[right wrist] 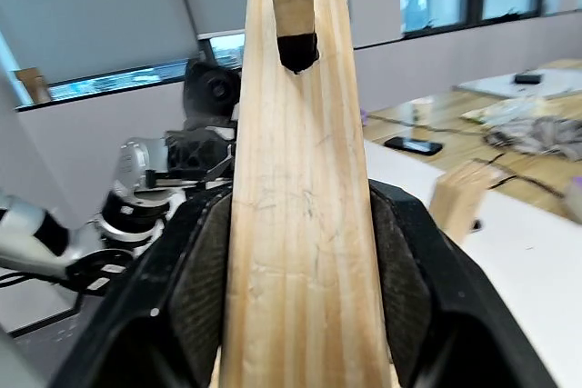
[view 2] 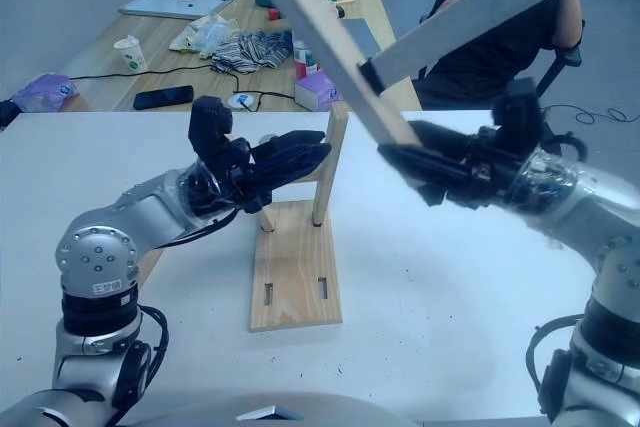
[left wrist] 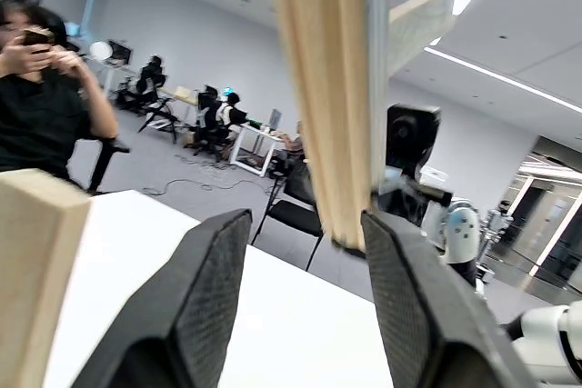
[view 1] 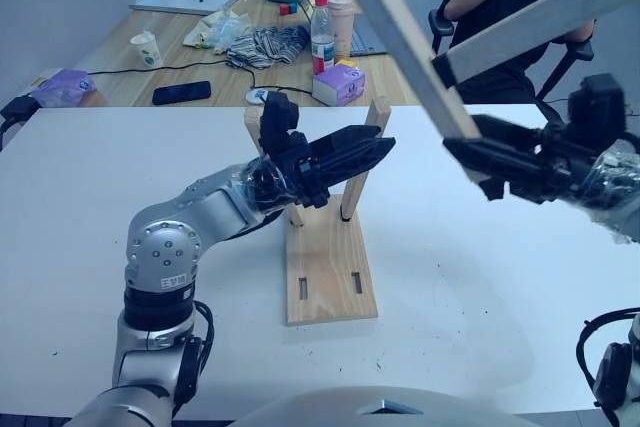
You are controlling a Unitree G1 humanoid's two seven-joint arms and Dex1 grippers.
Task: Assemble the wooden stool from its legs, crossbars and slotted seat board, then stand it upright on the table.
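Lying seat board (view 1: 330,277): it's sitting flat on the white table (view 1: 480,297), lower centre of the head view, slots facing up. I'm guessing that's so the legs can drop in from above.
Standing legs (view 1: 351,192): two are poking up out of the board's far end, mid-frame, leaning a touch. Looks like half the base is in.
Empty slots (view 1: 357,282): a pair is showing open at the near end. I'm reading the job as roughly halfway, with the stool nowhere near being stood upright.
Left gripper (view 1: 380,150): it's hovering centre frame, right by the standing legs, fingers (left wrist: 205,306) spread apart and gripping nothing. Can't tell if it's brushing a leg. My guess is it's parked there to steady them.
Leg-and-crossbar piece (view 1: 400,27): two wooden bars joined at an angle, being held high in the upper right, well above the board. It's probably being kept up there for lining up over the open slots.
Right gripper (view 1: 468,142): it's sitting toward the right edge, fingers (right wrist: 195,270) clamping tight on the lower end of the long bar.
Risk: that long piece is sticking way out from the grip, so I'm thinking it could swing easily and knock the seated legs.
Background: a wooden desk (view 1: 115,87) across the top is carrying a bottle (view 1: 321,37) and a phone (view 1: 181,93), well apart from the work.
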